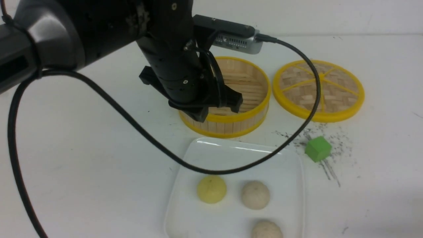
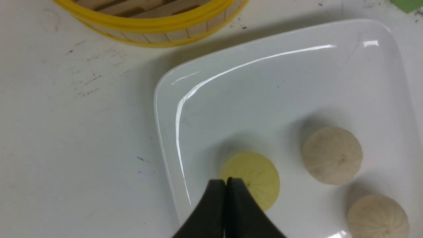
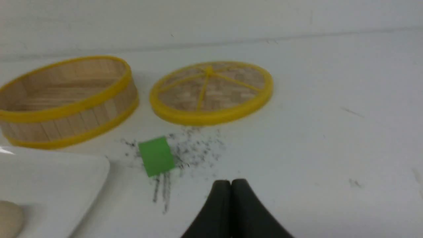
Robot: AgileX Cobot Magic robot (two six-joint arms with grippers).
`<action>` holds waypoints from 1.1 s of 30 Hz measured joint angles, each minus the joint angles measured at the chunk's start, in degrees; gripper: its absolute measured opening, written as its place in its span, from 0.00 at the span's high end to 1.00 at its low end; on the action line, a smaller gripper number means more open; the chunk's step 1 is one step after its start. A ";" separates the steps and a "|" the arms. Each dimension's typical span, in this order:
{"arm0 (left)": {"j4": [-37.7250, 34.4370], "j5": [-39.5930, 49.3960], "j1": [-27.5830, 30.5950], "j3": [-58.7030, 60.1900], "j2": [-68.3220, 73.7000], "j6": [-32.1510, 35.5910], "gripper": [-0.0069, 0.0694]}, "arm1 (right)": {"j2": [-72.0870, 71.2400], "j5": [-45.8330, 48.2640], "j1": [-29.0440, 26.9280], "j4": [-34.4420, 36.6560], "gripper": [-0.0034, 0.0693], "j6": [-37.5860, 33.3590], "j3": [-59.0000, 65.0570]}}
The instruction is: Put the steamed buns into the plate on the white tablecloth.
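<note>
White tablecloth (image 1: 82, 158): under the plate.
Plate (image 1: 231, 155): holds all three buns.
Steamer (image 1: 251, 99): open, just behind plate.
Lid (image 1: 319, 90): flat, behind plate, rightward.
Left gripper (image 2: 225, 181): closed, empty, raised near plate's far edge.
Right gripper (image 3: 230, 183): closed, empty, off plate, cube side.
Steamed buns: yellow (image 1: 211, 189), speckled (image 1: 255, 195), speckled (image 1: 266, 230); on plate, apart.
Green cube (image 1: 318, 148): near plate's far right corner.

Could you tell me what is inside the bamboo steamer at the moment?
Only bare slats show inside the steamer. The left arm hides its left part, so that part is unknown.

Plain pale wall (image 3: 211, 19), soft even light
</note>
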 joint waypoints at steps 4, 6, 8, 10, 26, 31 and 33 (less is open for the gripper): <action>0.24 0.84 0.00 0.00 -3.69 0.00 0.88 | -0.02 1.12 -2.59 0.00 0.94 0.00 3.23; 1.26 1.75 0.00 0.00 -6.32 0.00 0.88 | -0.02 2.85 -3.62 0.00 0.94 0.00 3.27; 2.53 3.35 0.00 0.00 -9.56 0.00 0.88 | -0.02 3.51 -4.71 0.00 0.94 0.00 3.27; 3.18 4.14 0.00 0.00 -11.06 0.00 0.88 | -0.02 3.72 -5.09 0.00 0.94 0.00 3.22; 10.49 4.09 0.00 17.57 -45.38 -6.41 0.89 | -0.02 4.43 -6.45 -0.09 0.91 0.00 3.12; 10.49 -13.94 0.00 40.97 -60.96 -12.67 0.89 | -0.02 4.50 -6.45 -0.09 0.90 0.00 3.12; 10.49 -22.41 0.00 48.99 -64.81 -15.34 0.89 | -0.02 4.50 -6.45 -0.09 0.90 0.00 3.12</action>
